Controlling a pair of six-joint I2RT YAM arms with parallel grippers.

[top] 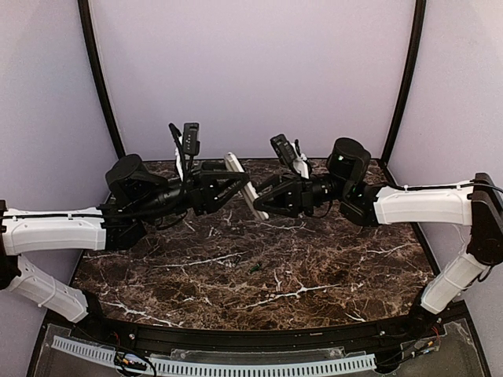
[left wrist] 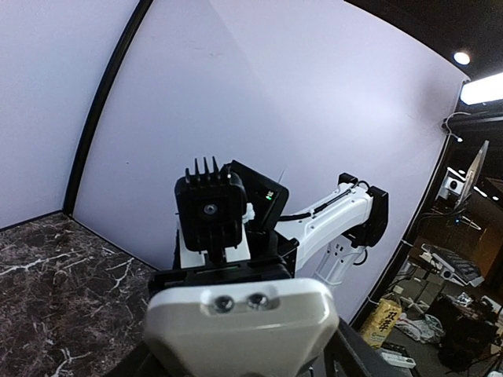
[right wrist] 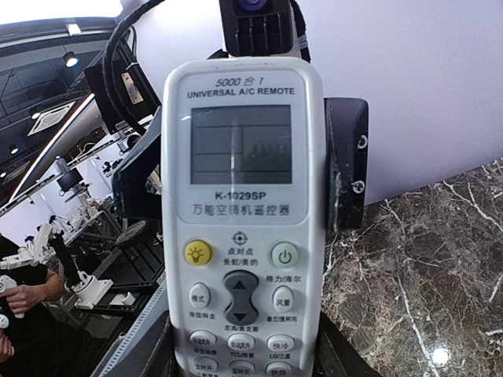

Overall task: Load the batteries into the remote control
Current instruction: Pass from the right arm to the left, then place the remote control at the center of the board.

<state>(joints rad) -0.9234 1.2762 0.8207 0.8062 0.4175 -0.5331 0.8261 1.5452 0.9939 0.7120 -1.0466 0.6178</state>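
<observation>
Remote control position: the remote control [top: 242, 182] is held in the air between the two arms, above the far middle of the surface [top: 338, 267]. It is tilted, with its face toward the right wrist camera.
Left hand: the left hand [top: 233, 184] is open around the screen end of the remote control. One of its fingers [right wrist: 346, 165] lies against the casing edge.
Right hand: the right hand [top: 264, 203] appears to be grasping the button end. I judge this from the dark fingers flanking the casing low in the right wrist view.
Batteries position: I take the single dark greenish speck lying alone on the surface, nearer the arm bases, to be the batteries [top: 255, 269]. It is too small for me to count them.
Remote handling: I expect a light, rigid plastic shell with a smooth casing that may slip. I would hold it by the long side edges, off the buttons and screen.
Battery handling: I expect small, hard cylinders that roll easily. I would pinch them across the middle.
Back cover: it is not visible in any view, so I cannot tell whether it is open.
Edges: walls enclose the far and side borders, with dark posts at the far corners.
Open room: the middle and near surface lie open below both arms. The hands themselves are crowded together.
</observation>
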